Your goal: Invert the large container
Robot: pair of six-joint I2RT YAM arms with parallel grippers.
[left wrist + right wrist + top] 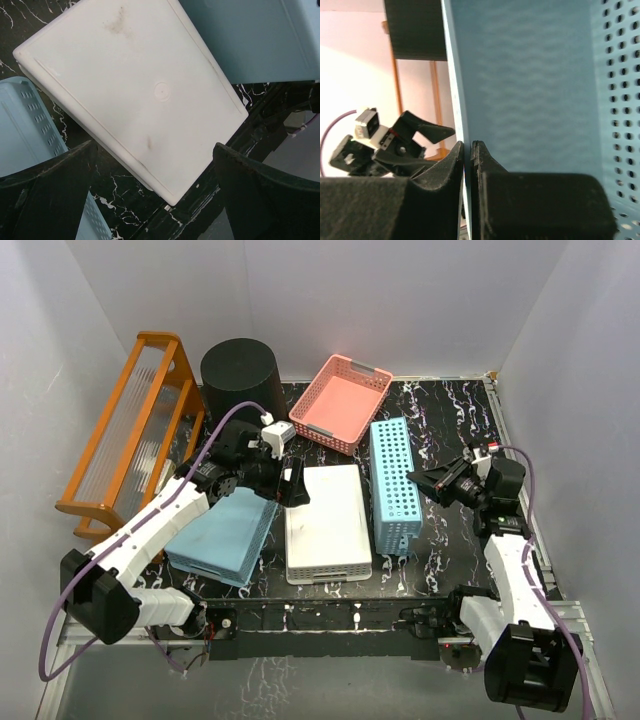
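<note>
**A:** What sits farthest off the left gripper's [295,486] outer side?

**B:** The orange rack [128,435], along the wall. Nearer, behind that gripper and apart from it, stands a black bin [240,380]. It is by the back wall, with a dark flat face up.

**A:** And the gripper itself?

**B:** Spread wide, holding nothing. It hangs over one edge of the white basket [326,522], which lies bottom up. The pale blue basket [225,535], smooth face up, is under its forearm.

**A:** Past the white one?

**B:** The pink basket [341,400] is farther back, open side up. Then the perforated blue basket [392,485] stands on its long side, just beside the white one.

**A:** The right gripper [421,482]?

**B:** Pinched on that blue basket's thin edge, the fingers [451,162] nearly meeting around it.
</note>
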